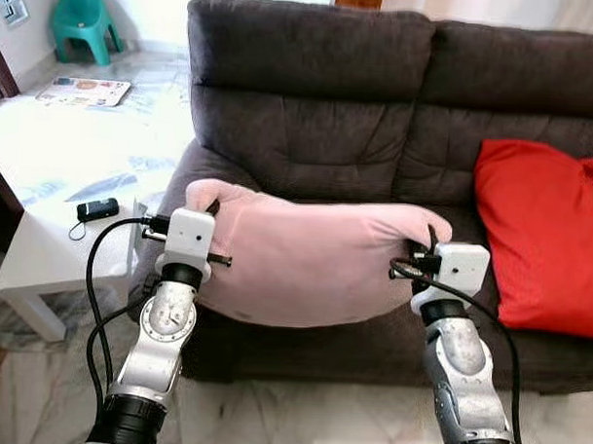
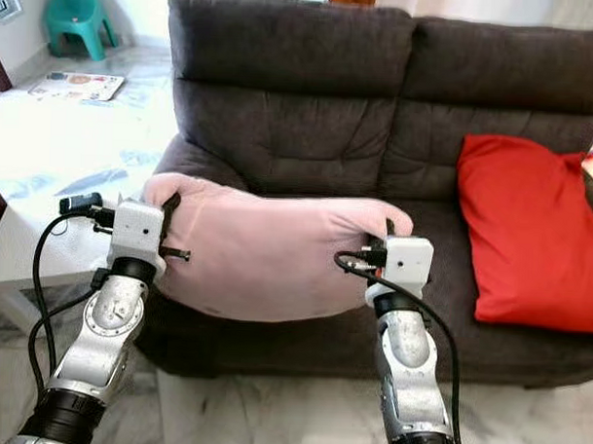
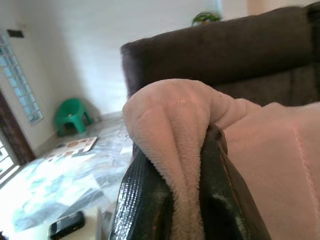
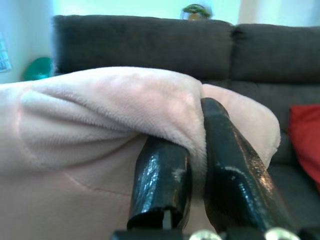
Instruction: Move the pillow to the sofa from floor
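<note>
Two silver arms reach forward from the bottom of the head views, and between them hangs a pink pillow (image 1: 315, 262). It is held in the air in front of the sofa (image 1: 378, 118), over the front edge of the seat, and its lower edge sags in a curve.

On the robot's left side, the left gripper (image 3: 186, 200) pinches the upper left corner of the pillow. Its two black fingers (image 3: 145, 195) are pressed together on a fold of the soft fabric, which stands up between them. The right gripper (image 4: 197, 170) holds the upper right corner in the same way, with a fold of pink fabric squeezed between its fingers (image 4: 160, 182).

A red cushion (image 1: 544, 236) leans on the right part of the dark grey sofa, apart from the pillow. To the left of the sofa stands a white table (image 1: 42, 242), and a small black device (image 1: 97, 210) lies near its edge. Further back on the floor lies a flat printed sheet (image 1: 84, 91). A green plastic chair (image 1: 84, 25) stands on the floor behind, near the wall.
</note>
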Available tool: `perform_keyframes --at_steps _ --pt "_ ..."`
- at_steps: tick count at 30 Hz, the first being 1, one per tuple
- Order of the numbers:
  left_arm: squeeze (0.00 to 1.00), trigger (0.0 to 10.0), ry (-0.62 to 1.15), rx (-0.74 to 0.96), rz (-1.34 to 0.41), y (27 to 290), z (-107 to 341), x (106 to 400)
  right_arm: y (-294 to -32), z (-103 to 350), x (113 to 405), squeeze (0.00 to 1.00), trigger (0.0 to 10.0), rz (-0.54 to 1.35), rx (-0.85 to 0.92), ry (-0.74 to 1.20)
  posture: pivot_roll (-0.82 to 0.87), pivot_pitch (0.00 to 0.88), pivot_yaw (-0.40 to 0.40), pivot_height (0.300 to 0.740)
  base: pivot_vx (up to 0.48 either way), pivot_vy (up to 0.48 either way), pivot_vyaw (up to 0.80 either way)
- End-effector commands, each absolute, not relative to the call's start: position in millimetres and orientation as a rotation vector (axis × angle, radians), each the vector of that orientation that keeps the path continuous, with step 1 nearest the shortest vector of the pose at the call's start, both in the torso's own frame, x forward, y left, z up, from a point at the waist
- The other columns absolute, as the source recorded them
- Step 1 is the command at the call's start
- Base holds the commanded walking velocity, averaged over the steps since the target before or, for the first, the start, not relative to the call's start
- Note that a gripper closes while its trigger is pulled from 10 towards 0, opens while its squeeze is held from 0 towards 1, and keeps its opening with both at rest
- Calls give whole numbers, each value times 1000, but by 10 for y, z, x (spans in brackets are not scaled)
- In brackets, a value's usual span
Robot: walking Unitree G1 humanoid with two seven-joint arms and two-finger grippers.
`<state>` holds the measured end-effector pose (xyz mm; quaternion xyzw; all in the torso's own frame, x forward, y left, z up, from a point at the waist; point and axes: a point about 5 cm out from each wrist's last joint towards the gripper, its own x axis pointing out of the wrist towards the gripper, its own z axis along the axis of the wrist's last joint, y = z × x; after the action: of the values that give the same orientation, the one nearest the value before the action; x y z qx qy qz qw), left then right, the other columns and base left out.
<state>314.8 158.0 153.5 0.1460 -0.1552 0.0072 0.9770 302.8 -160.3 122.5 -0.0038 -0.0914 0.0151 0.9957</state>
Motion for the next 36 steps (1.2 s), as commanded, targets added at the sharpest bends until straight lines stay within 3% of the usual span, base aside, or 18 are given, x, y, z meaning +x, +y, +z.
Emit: perform_keyframes --at_steps 1,28,36 --pt "0 10000 -388 283 60 1653 1738 3174 -1655 1460 3060 0 10000 2 -1 -281 83 0 -49 740 326 0 0" --pt "0 10000 -371 272 36 1608 1694 3183 -1650 1423 3065 0 10000 3 -8 -253 83 0 -54 740 323 0 0" --pt "0 10000 -286 238 -31 1539 1542 3194 -1665 1396 3071 0 10000 -1 -15 -236 84 0 -57 740 0 0 0"
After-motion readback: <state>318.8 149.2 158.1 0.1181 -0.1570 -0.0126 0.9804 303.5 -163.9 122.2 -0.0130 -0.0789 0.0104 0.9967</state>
